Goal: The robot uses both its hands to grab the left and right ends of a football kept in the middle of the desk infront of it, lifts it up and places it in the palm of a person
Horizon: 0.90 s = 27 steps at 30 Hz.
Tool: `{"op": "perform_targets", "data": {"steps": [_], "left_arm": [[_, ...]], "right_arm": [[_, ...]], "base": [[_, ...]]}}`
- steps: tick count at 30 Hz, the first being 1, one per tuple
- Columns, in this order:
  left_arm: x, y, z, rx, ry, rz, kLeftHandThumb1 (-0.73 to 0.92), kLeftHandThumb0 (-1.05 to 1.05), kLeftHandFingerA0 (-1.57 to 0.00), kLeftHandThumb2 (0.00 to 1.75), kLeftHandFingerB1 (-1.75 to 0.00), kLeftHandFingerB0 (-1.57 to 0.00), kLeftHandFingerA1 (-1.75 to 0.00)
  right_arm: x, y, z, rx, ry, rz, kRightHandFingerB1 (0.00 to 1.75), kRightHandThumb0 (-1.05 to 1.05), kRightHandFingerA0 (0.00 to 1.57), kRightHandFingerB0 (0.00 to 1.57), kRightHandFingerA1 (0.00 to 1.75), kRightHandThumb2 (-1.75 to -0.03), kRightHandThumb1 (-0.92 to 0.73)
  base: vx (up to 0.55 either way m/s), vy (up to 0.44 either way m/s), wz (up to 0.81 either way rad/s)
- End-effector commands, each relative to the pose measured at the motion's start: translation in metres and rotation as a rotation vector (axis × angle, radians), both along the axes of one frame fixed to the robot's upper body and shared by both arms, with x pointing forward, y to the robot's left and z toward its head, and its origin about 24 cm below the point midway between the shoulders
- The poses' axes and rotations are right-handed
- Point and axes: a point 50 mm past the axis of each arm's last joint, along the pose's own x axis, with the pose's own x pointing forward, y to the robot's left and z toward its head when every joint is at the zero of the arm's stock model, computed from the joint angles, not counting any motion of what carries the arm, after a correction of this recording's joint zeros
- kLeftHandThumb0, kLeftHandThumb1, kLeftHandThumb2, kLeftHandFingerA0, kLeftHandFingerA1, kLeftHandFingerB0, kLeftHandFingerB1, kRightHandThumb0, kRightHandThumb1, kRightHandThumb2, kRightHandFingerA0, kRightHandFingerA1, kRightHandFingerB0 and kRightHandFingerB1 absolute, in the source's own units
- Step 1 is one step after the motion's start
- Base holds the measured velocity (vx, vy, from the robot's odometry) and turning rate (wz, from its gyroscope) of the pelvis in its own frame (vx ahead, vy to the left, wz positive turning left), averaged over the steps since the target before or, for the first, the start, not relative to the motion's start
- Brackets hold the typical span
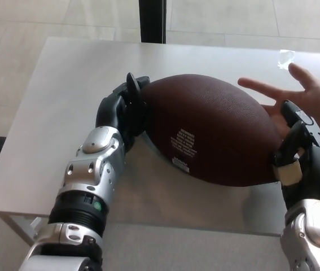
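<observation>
A large brown football (213, 130) with white print is held lifted above the grey desk (64, 84), long axis running left to right. My left hand (125, 108) presses against its left tip. My right hand (302, 153) cups its right tip, fingers wrapped on the end. A person's open hand (306, 97), palm up with fingers spread, lies at the right just behind and under the ball's right end.
A dark vertical post (152, 21) stands behind the desk's far edge. A small bright glare spot (286, 57) sits on the desk at far right. Tiled floor surrounds the desk.
</observation>
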Motion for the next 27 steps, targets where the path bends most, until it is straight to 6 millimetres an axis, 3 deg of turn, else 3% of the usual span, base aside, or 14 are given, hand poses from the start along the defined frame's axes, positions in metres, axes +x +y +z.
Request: {"op": "perform_targets", "data": {"steps": [1, 3, 5, 8, 9, 10, 13, 14, 15, 16, 18, 19, 21, 27], "left_arm": [[0.002, -0.014, 0.006, 0.017, 0.001, -0.05, 0.92, -1.03, -0.52, 0.84, -0.38, -0.34, -0.68], [0.003, -0.013, 0.007, 0.024, 0.002, -0.049, 0.92, -1.03, -0.54, 0.82, -0.38, -0.35, -0.68], [0.002, -0.013, 0.008, 0.03, 0.004, -0.055, 0.79, -0.93, -0.53, 1.23, -0.49, -0.3, -0.7], [0.001, -0.013, 0.004, 0.031, 0.008, -0.064, 0.92, -1.05, -0.54, 0.85, -0.39, -0.36, -0.66], [0.0, -0.014, 0.002, 0.029, 0.015, -0.064, 0.8, -0.97, -0.61, 1.26, -0.49, -0.31, -0.73], [-0.001, -0.015, 0.001, 0.01, 0.023, -0.061, 0.92, -1.01, -0.65, 0.84, -0.37, -0.37, -0.71], [-0.003, -0.021, -0.001, 0.012, 0.042, -0.06, 0.82, -0.88, -0.63, 1.24, -0.5, -0.3, -0.73], [-0.004, -0.023, -0.002, 0.004, 0.042, -0.066, 0.86, -1.01, -0.66, 0.99, -0.44, -0.34, -0.8], [-0.003, -0.026, -0.001, -0.013, 0.05, -0.067, 0.82, -0.9, -0.66, 1.22, -0.5, -0.31, -0.88], [-0.003, -0.028, 0.0, -0.023, 0.052, -0.069, 0.92, -0.99, -0.66, 0.87, -0.4, -0.31, -0.97], [-0.002, -0.029, 0.0, -0.029, 0.049, -0.071, 0.92, -0.99, -0.66, 0.87, -0.4, -0.31, -0.97], [-0.002, -0.034, 0.002, -0.052, 0.054, -0.072, 0.92, -1.01, -0.67, 0.83, -0.4, -0.29, -1.16], [-0.002, -0.037, 0.003, -0.055, 0.035, -0.085, 0.92, -0.98, -0.64, 0.86, -0.44, -0.29, -0.88], [0.0, -0.049, 0.011, -0.069, -0.009, -0.119, 0.82, -0.9, -0.42, 1.22, -0.51, -0.18, -0.79]], "right_arm": [[0.009, 0.025, 0.017, 0.061, -0.064, 0.03, 0.35, -0.89, 0.46, 0.38, 0.4, -0.73, -0.92], [0.011, 0.025, 0.019, 0.032, -0.074, 0.033, 0.47, -0.87, 0.41, 0.32, 0.52, -1.15, -0.76], [0.015, 0.028, 0.023, 0.026, -0.08, 0.036, 0.36, -0.91, 0.47, 0.37, 0.42, -0.77, -0.92], [0.02, 0.033, 0.03, 0.008, -0.124, 0.062, 0.33, -0.87, 0.45, 0.36, 0.43, -0.78, -0.92], [0.021, 0.036, 0.033, 0.023, -0.132, 0.063, 0.35, -0.88, 0.47, 0.36, 0.44, -0.78, -0.92], [0.021, 0.038, 0.035, 0.03, -0.142, 0.069, 0.35, -0.89, 0.47, 0.36, 0.45, -0.77, -0.92], [0.024, 0.046, 0.041, 0.056, -0.159, 0.078, 0.34, -0.9, 0.5, 0.38, 0.46, -0.76, -0.92], [0.024, 0.049, 0.043, 0.06, -0.165, 0.088, 0.34, -0.88, 0.47, 0.39, 0.44, -0.75, -0.92], [0.025, 0.051, 0.044, 0.066, -0.168, 0.098, 0.48, -0.86, 0.4, 0.33, 0.54, -1.15, -0.77], [0.026, 0.052, 0.045, 0.078, -0.168, 0.1, 0.35, -0.9, 0.46, 0.39, 0.45, -0.74, -0.92], [0.026, 0.053, 0.046, 0.093, -0.167, 0.098, 0.35, -0.9, 0.46, 0.39, 0.45, -0.74, -0.92], [0.027, 0.056, 0.046, 0.092, -0.159, 0.103, 0.47, -0.89, 0.43, 0.3, 0.57, -1.18, -0.78], [0.026, 0.058, 0.047, 0.097, -0.16, 0.1, 0.35, -0.93, 0.44, 0.32, 0.49, -0.79, -0.92], [0.026, 0.065, 0.048, 0.132, -0.181, 0.131, 0.33, -0.97, 0.32, 0.23, 0.45, -0.82, -0.92]], "base": [[0.0, 0.0, 0.0], [0.0, 0.0, 0.0], [0.0, 0.0, 0.0], [0.0, 0.0, 0.0], [0.0, 0.0, 0.0], [0.0, 0.0, 0.0], [0.0, 0.0, 0.0], [0.0, 0.0, 0.0], [0.0, 0.0, 0.0], [0.0, 0.0, 0.0], [0.0, 0.0, 0.0], [0.0, 0.0, 0.0], [0.0, 0.0, 0.0], [0.0, 0.0, 0.0]]}}
